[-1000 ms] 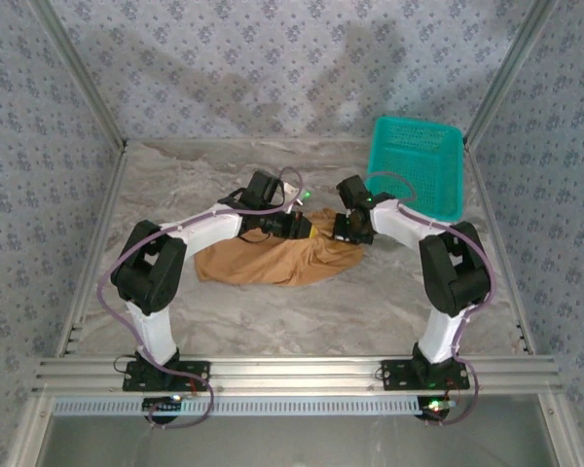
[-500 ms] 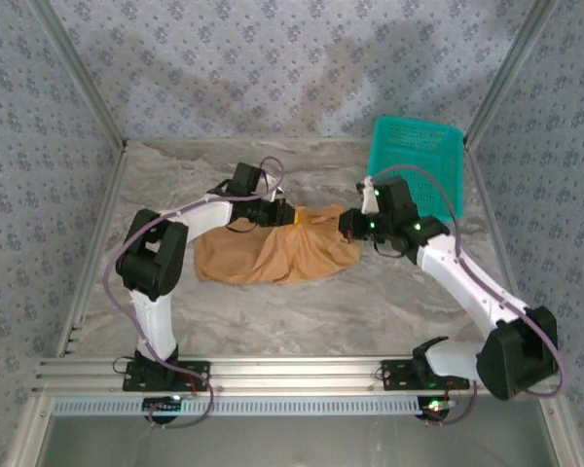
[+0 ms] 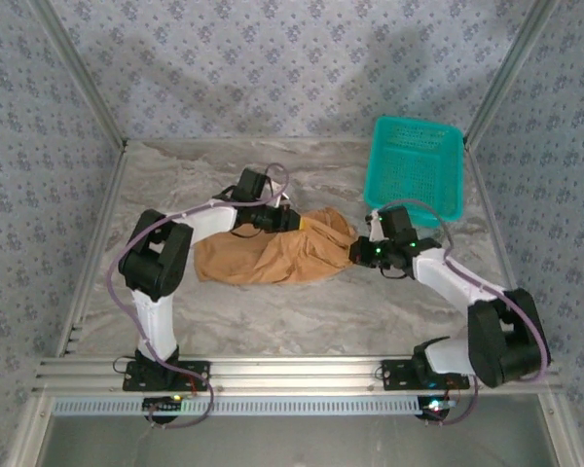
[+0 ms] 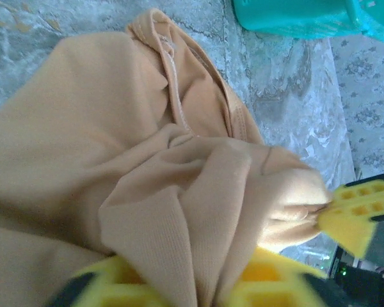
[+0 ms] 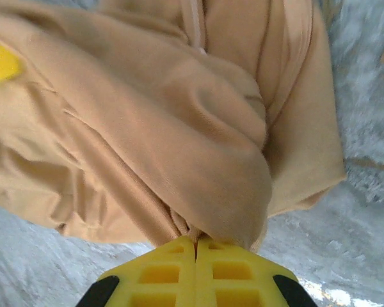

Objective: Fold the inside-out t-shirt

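The tan t-shirt (image 3: 273, 255) lies bunched in the middle of the table, stretched between both arms. My left gripper (image 3: 298, 221) is slightly open around a fold at the shirt's upper edge; in the left wrist view the cloth (image 4: 179, 192) runs down between the yellow fingers (image 4: 269, 281). My right gripper (image 3: 354, 253) is shut on the shirt's right end; in the right wrist view its yellow pads (image 5: 173, 272) pinch a gathered fold of fabric (image 5: 179, 141). The other gripper's yellow fingertip (image 4: 352, 217) shows at the right of the left wrist view. The label is hidden.
A teal plastic basket (image 3: 415, 167) stands at the back right, close behind the right gripper. The marbled tabletop (image 3: 302, 311) is bare in front of the shirt. Aluminium frame rails (image 3: 292, 372) run along the near edge and sides.
The right arm has swung outward and risen a little, pulling its end of the shirt to the right and nearer. The left gripper has stayed on the upper edge. The cloth is spread a little wider.
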